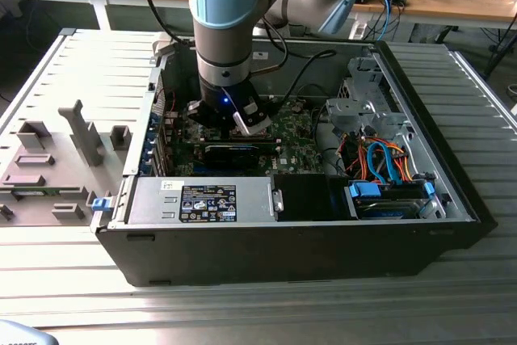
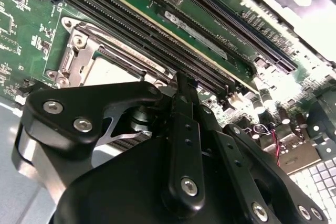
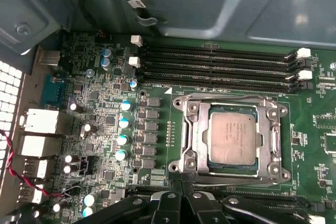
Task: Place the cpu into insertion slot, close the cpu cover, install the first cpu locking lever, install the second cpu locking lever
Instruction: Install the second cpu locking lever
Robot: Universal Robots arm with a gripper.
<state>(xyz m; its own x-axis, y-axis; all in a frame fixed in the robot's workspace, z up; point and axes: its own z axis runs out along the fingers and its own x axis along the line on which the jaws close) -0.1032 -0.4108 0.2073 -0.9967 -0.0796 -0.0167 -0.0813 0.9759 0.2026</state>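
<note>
In the first wrist view the cpu (image 3: 233, 139), a dull silver square, lies flat in the insertion slot (image 3: 274, 172) on the green board. The cpu cover (image 3: 195, 140), a silver frame with a window, lies down around the chip. A thin metal lever (image 3: 236, 180) runs along the socket's side nearest my gripper (image 3: 181, 184). The gripper's black fingers are shut together, with their tips just off that side. In the second wrist view the shut gripper (image 2: 181, 80) points down beside the cpu cover (image 2: 79, 51). In the exterior view the gripper (image 1: 234, 119) hangs inside the open computer case.
Several long black memory slots (image 3: 220, 64) run beyond the socket, and capacitors (image 3: 125, 124) stand beside it. In the exterior view a long black card (image 1: 234, 153) lies just in front of the gripper. A silver power supply (image 1: 202, 199) and a drive cage with cables (image 1: 380, 159) fill the case. A grey fixture tray (image 1: 56, 159) sits outside.
</note>
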